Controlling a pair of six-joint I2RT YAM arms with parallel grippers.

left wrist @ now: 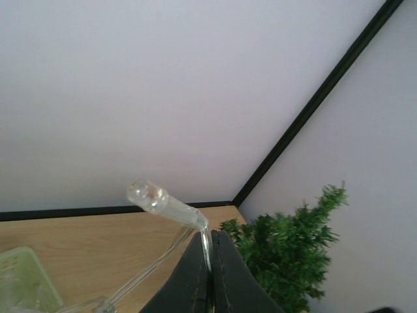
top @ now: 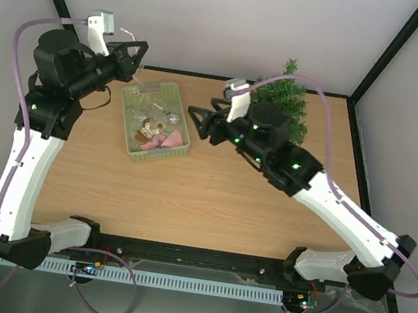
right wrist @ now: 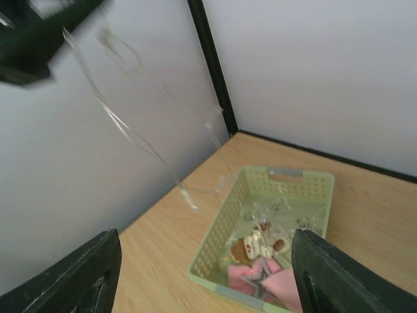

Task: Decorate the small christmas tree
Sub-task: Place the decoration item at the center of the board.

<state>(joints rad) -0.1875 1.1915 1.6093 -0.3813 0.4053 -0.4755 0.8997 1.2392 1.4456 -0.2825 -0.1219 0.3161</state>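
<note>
The small christmas tree stands at the back right of the table and shows in the left wrist view as bushy green branches. My left gripper is raised at the back left, shut on the clear wire of a light string. The string hangs down into the pale green basket. My right gripper hovers open by the basket's right side, with nothing between its fingers.
The basket holds ornaments, among them a pink star and a gingerbread figure. The right arm's wrist stands just in front of the tree. Black frame posts and pale walls close the table's back and sides.
</note>
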